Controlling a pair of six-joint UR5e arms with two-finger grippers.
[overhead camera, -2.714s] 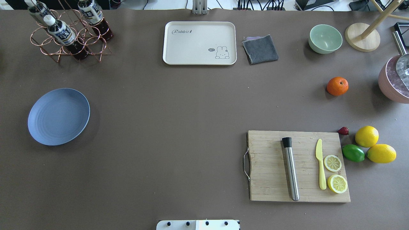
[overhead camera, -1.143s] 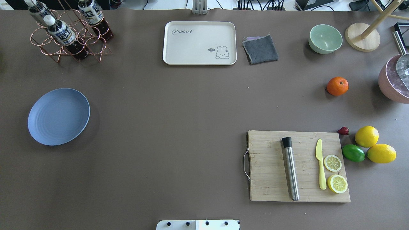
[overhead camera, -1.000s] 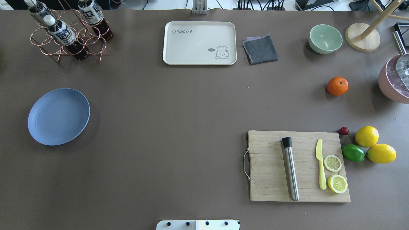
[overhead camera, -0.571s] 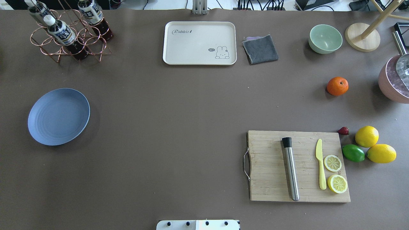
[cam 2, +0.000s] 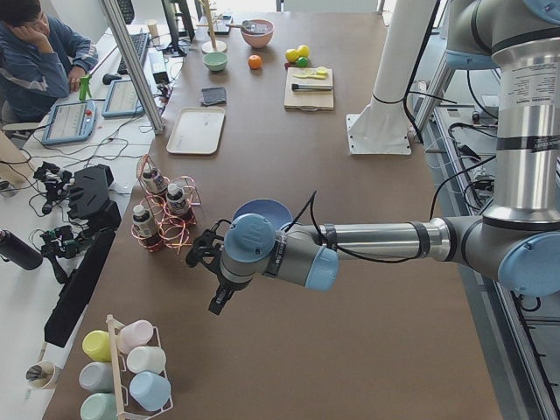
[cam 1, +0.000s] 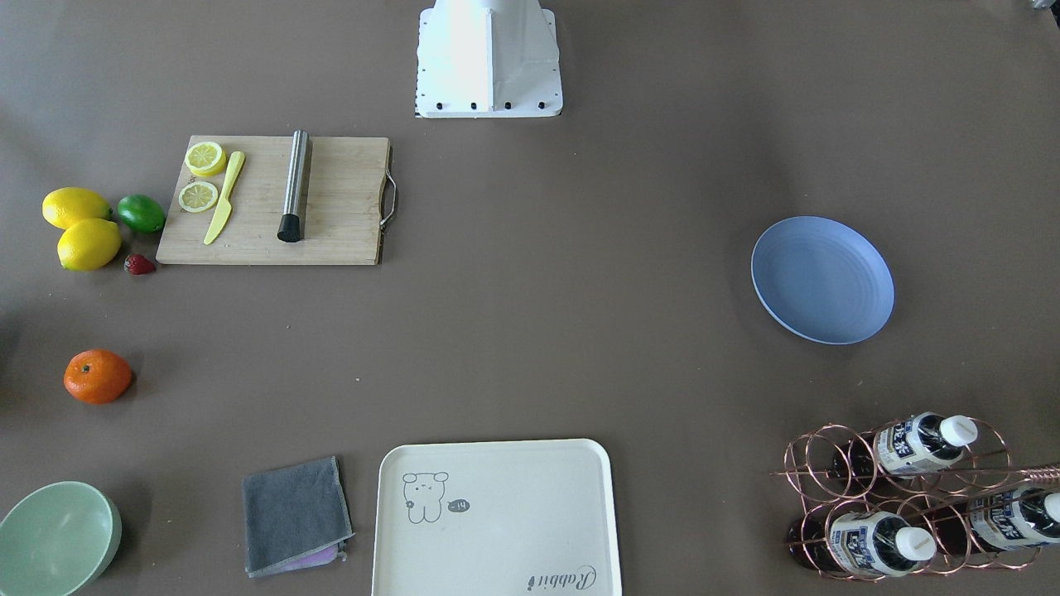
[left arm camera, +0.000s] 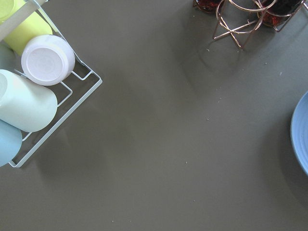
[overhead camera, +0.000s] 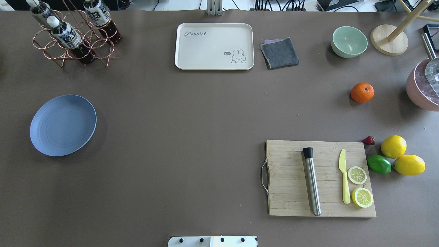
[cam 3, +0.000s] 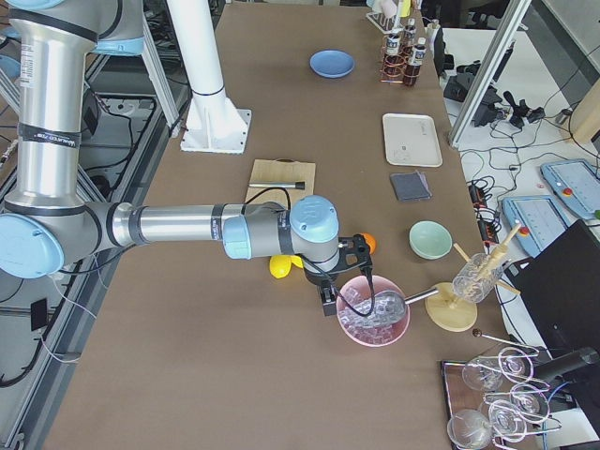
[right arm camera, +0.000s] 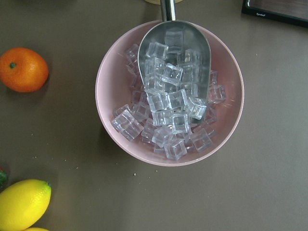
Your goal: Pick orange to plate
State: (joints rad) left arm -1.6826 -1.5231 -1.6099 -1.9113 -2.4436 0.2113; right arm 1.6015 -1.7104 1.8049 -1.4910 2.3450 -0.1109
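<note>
The orange (overhead camera: 362, 92) lies alone on the brown table at the right, also in the right wrist view (right arm camera: 23, 70) beside a pink bowl. Far across the table at the left lies the blue plate (overhead camera: 63, 125), bare; its rim edges into the left wrist view (left arm camera: 301, 139). Neither gripper appears in the overhead or front views. My left gripper (cam 2: 215, 304) hangs beyond the plate, past the table's left part. My right gripper (cam 3: 326, 302) hovers over the pink bowl, close to the orange (cam 3: 367, 242). Both are open.
A pink bowl of ice cubes with a metal scoop (right arm camera: 168, 91) sits right of the orange. Two lemons (overhead camera: 393, 146), a lime (overhead camera: 379, 164) and a cutting board (overhead camera: 291, 192) lie nearer me. Tray (overhead camera: 214, 46), green bowl (overhead camera: 349, 41) and bottle rack (overhead camera: 73, 37) line the far edge.
</note>
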